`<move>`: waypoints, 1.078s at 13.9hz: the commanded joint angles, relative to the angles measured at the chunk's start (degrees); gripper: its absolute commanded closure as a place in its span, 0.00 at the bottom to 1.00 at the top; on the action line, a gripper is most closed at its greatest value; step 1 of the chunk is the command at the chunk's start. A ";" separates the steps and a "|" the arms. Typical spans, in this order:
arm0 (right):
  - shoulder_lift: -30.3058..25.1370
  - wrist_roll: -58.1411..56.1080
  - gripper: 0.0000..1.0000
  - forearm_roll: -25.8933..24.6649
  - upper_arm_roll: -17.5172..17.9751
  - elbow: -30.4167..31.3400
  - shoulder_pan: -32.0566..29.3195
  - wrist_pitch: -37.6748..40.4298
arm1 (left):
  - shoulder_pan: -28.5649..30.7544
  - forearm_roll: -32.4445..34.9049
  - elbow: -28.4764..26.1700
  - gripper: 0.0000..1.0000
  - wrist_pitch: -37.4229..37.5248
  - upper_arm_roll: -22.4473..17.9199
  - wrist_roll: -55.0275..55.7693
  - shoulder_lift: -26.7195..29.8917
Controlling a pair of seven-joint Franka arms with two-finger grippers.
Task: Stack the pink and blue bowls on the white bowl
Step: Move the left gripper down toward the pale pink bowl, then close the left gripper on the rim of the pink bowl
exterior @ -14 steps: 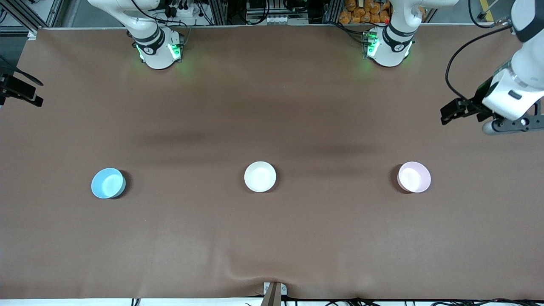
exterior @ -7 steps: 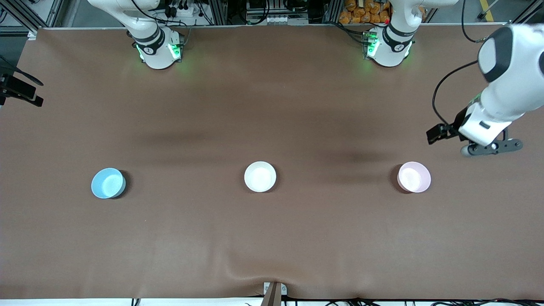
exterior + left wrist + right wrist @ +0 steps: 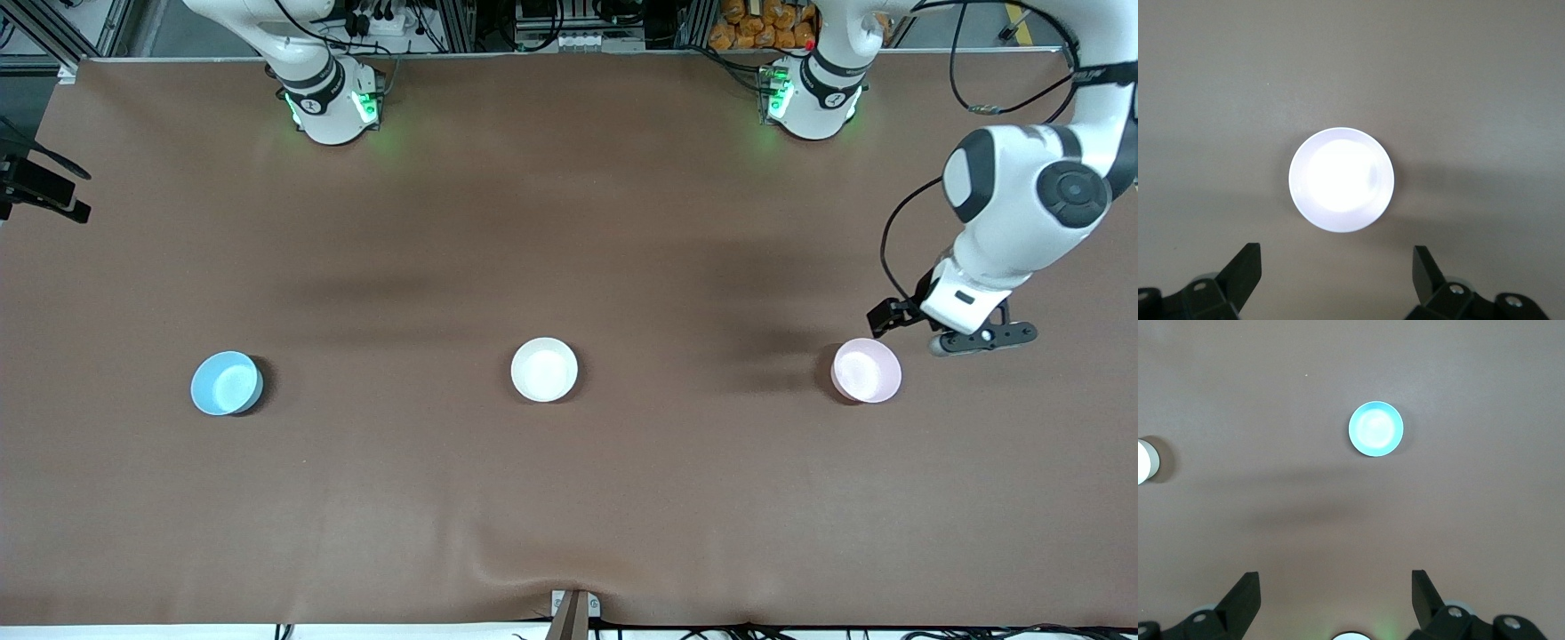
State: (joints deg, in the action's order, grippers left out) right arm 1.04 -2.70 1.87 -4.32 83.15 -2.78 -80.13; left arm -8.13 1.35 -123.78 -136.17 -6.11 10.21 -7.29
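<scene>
Three bowls stand in a row on the brown table. The blue bowl (image 3: pixel 226 382) is toward the right arm's end, the white bowl (image 3: pixel 544 369) in the middle, the pink bowl (image 3: pixel 866 370) toward the left arm's end. My left gripper (image 3: pixel 978 339) hangs open and empty over the table just beside the pink bowl. The left wrist view shows the pink bowl (image 3: pixel 1341 179) ahead of the open left gripper (image 3: pixel 1336 259). My right gripper (image 3: pixel 1335 583) is open and empty, high above the table. Its wrist view shows the blue bowl (image 3: pixel 1376 429) and the white bowl's edge (image 3: pixel 1143 461). The right gripper just shows at the left edge of the front view.
The two arm bases (image 3: pixel 333 102) (image 3: pixel 811 98) stand at the table's back edge. The black right gripper hangs at the right arm's end. A small bracket (image 3: pixel 573 612) is at the front edge. The brown mat (image 3: pixel 569 498) has a slight wrinkle near the bracket.
The left arm has swung in from the table's end and come down beside the pink bowl. The bowls have not moved.
</scene>
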 commanded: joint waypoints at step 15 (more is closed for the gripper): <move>0.11 0.33 0.00 1.03 0.19 -0.35 -0.47 0.33 | 5.05 0.23 1.96 0.16 -11.04 0.75 -1.78 -13.89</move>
State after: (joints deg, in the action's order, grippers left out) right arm 1.04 -2.70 2.00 -4.32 83.15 -2.78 -80.13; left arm -4.20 1.35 -123.18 -146.30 -5.93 9.02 -19.80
